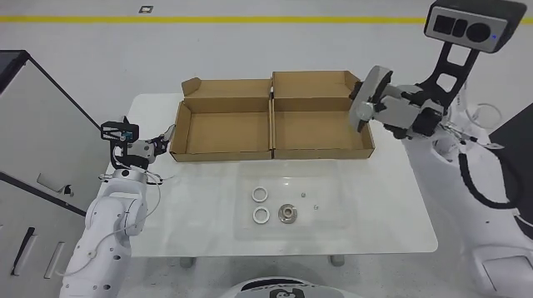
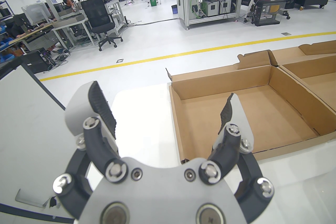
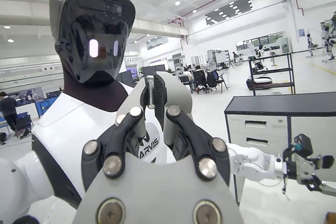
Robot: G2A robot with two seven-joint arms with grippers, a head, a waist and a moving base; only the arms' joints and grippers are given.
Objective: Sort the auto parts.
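Down at the near edge of the bench (image 1: 375,206), mid-way along, the loose parts sit in a small cluster. There are two white rings (image 1: 261,192) (image 1: 261,214), one behind the other, and a metal hub (image 1: 288,212) just beside the nearer ring. Two tiny bits (image 1: 303,190) (image 1: 316,206) lie a little to the right, too small to identify.

Over at the left edge of the bench, the left gripper (image 2: 162,96) hovers just beside the left box (image 1: 223,131), claw spread wide with nothing in it.

Along the far edge the left box and the right box (image 1: 321,127) stand touching side by side, flaps open and bare cardboard inside.

Up at the right box's right wall, the right gripper (image 3: 153,83) is raised and pinched narrow, with a threaded bolt (image 3: 150,93) clamped between its pads.
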